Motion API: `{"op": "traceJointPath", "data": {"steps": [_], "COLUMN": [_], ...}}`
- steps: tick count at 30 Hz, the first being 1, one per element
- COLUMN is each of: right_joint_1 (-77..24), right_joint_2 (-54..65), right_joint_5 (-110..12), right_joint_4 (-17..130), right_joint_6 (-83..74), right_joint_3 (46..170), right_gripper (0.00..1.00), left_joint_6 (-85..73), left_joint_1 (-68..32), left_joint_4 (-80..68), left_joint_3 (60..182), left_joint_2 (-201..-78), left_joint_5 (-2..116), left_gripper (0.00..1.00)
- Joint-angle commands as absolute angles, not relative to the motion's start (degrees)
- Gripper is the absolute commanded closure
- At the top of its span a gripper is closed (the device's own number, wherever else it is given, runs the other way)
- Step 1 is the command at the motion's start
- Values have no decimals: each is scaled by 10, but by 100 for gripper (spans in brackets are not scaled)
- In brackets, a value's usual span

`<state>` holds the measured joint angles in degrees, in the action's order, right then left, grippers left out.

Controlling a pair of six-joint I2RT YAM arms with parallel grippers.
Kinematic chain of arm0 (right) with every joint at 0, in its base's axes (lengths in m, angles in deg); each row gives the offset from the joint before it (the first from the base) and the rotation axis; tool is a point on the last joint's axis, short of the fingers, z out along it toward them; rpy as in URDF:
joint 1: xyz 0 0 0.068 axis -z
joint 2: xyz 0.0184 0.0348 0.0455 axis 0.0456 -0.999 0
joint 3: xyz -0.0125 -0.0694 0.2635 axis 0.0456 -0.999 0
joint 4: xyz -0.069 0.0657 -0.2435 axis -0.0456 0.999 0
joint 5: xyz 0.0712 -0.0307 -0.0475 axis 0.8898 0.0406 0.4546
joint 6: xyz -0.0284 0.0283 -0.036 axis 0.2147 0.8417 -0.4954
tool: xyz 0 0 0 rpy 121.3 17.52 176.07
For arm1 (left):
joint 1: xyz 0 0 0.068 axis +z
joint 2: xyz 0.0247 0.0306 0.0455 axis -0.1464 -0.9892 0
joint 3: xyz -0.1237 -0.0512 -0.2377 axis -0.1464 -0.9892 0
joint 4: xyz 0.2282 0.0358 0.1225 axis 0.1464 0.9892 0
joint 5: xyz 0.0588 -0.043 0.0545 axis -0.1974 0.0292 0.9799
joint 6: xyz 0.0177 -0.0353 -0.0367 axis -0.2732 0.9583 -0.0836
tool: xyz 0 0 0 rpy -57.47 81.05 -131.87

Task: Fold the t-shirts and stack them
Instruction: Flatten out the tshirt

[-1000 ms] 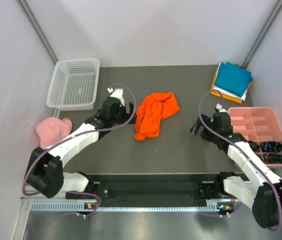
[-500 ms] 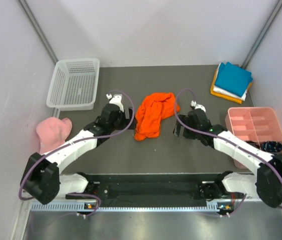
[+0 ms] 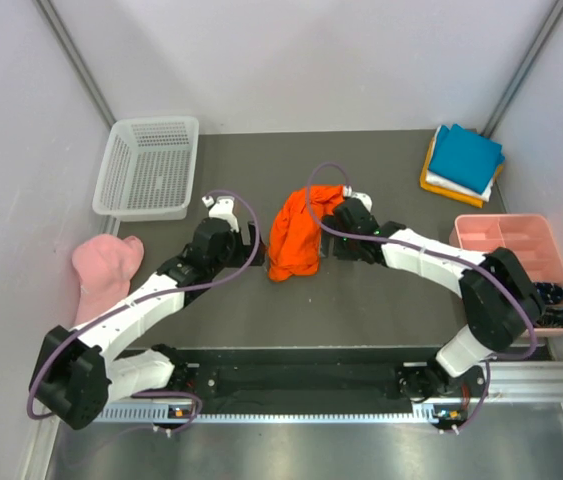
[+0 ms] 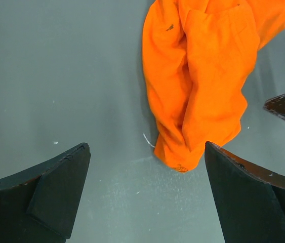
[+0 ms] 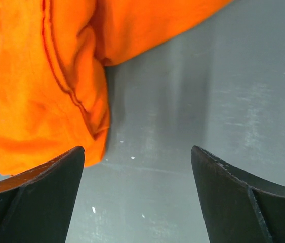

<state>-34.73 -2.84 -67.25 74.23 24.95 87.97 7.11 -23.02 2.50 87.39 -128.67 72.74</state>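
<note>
At the far left stands a white mesh basket (image 3: pixel 148 167), and nearer, at the left edge of the dark surface (image 3: pixel 381 300), lies a pale pink cap (image 3: pixel 104 262). The left arm reaches in towards the middle; the left fingers (image 4: pixel 46 197) are spread wide and hold nothing, hovering over bare surface just left of and below the orange t-shirt (image 3: pixel 301 230). That shirt lies crumpled in a long bunch at the middle of the surface, its near end rounded and its far end spreading to the right. The right arm curves in from the other side; the right fingers (image 5: pixel 36 197) are also spread and empty, one of them just beside the shirt's hemmed edge, the other over bare surface. From the left wrist, a dark tip of the right arm shows to the right of the shirt. In the far right corner sits a folded stack of t-shirts (image 3: pixel 464 160), teal on top, white and amber beneath. Nearer, on the right, rests a pink compartment tray (image 3: pixel 501 232) with dark items in its near sections
</note>
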Motion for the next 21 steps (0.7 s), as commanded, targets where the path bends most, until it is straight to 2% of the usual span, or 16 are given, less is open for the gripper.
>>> {"op": "traceJointPath", "data": {"steps": [1,6,13,21], "right_joint_1": [-375,-397,-407,-408], "right_joint_2": [-52,-77,-91,-109], "right_joint_5": [-656,-642,-621,-610], "right_joint_4": [712,707,690,668], "right_joint_6": [255,254,266,274], "right_joint_3": [929,952,951,934], "right_gripper": [16,18,30,35], "left_joint_6": [60,60,63,58], "left_joint_1": [-232,-232,-232,-232], "left_joint_4": [25,38,45,49], "left_joint_3": [867,869,877,878], "left_joint_2": [-1263,-1262,-1275,-1274], "left_joint_5": [745,749,744,748], "left_gripper": [1,1,1,1]}}
